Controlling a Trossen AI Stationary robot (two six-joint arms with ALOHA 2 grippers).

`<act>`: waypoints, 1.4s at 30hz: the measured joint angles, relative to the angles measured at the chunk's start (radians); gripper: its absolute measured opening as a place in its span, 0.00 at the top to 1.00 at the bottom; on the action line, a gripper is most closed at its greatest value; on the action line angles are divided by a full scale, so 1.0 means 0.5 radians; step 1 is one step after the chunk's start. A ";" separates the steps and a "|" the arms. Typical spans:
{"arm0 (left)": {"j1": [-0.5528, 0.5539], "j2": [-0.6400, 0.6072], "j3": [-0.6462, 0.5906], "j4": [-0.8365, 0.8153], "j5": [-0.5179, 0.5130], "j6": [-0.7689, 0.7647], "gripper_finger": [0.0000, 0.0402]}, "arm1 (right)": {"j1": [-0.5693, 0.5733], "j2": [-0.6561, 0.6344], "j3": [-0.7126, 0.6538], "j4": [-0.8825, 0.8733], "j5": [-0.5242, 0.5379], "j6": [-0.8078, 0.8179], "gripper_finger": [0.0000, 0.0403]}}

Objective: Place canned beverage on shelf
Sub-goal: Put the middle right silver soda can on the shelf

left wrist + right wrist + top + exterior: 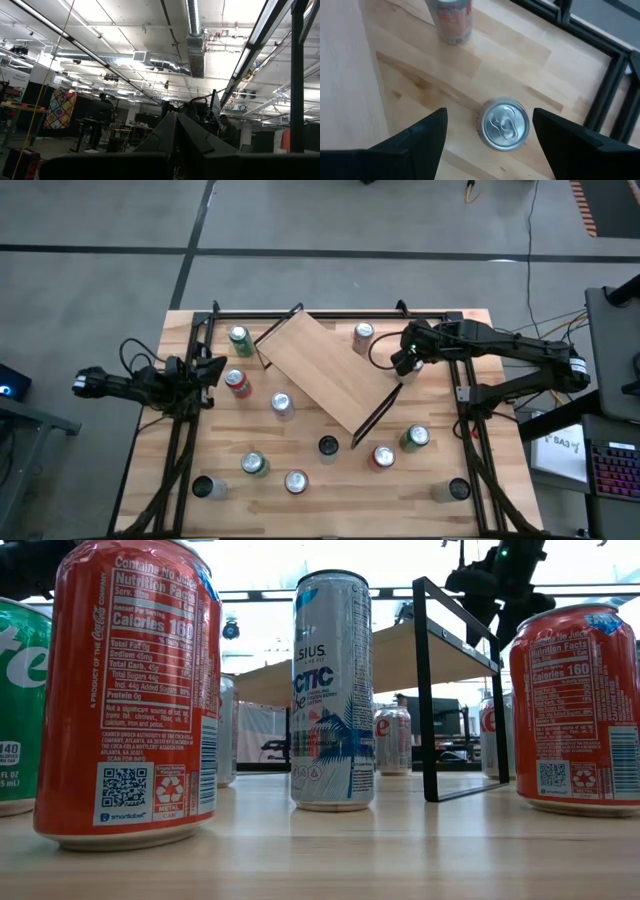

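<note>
The shelf [325,370], a light-wood board on black end frames [428,690], stands askew in the middle of the table. My right gripper [400,362] hovers open beyond its far right corner, fingers slanting down. In the right wrist view a silver-topped can [504,124] stands upright on the table below the gap between the fingers, untouched. A second silver can [451,20] stands farther on, and shows in the high view as the silver can [362,335]. My left gripper [212,368] waits shut at the table's left edge, pointing upward [176,137].
Several more cans stand about: green [240,340], red [237,382] and silver [282,405] left of the shelf, and others along the near side [296,481], [383,457], [415,438]. A black rail frame [607,95] runs close beside the can at the far edge.
</note>
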 joint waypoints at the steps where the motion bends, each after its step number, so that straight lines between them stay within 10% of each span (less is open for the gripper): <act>1: 0.000 0.000 0.000 0.000 0.000 0.000 1.00 | 0.000 0.000 0.000 0.023 0.000 -0.041 0.30; 42: -0.001 0.000 0.001 0.104 -0.002 0.113 1.00 | -0.215 0.001 -0.331 0.125 0.001 0.236 0.14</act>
